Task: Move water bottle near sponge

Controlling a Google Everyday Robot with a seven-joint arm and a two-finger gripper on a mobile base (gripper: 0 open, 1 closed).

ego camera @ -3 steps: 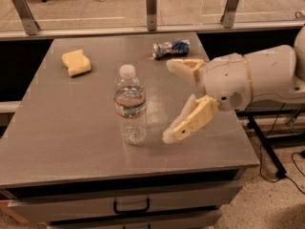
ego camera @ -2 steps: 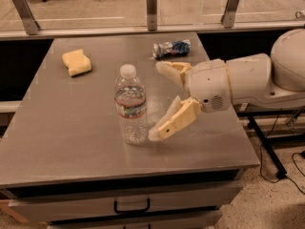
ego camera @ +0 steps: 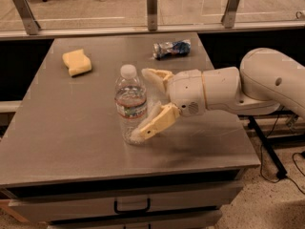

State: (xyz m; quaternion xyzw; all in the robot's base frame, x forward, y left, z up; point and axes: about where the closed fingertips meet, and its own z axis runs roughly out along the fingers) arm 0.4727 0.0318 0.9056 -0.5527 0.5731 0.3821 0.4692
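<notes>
The water bottle (ego camera: 130,104) stands upright near the middle of the grey table (ego camera: 71,128), clear with a white cap and a white-and-red label band. The sponge (ego camera: 76,62), a pale yellow block, lies at the table's far left, well apart from the bottle. My gripper (ego camera: 145,104) reaches in from the right with its cream fingers spread open around the bottle's right side: one finger (ego camera: 156,75) behind the bottle, the other (ego camera: 155,124) in front near its base. The jaws stand apart and have not closed on the bottle.
A silver-and-blue foil packet (ego camera: 172,48) lies at the far right of the table. A glass railing with metal posts (ego camera: 152,8) runs behind the table. A drawer handle (ego camera: 132,206) shows below the front edge. My white arm (ego camera: 267,85) extends over the right edge.
My gripper has moved left toward the bottle, and its open fingers now bracket the bottle's right side. The bottle and sponge have not moved.
</notes>
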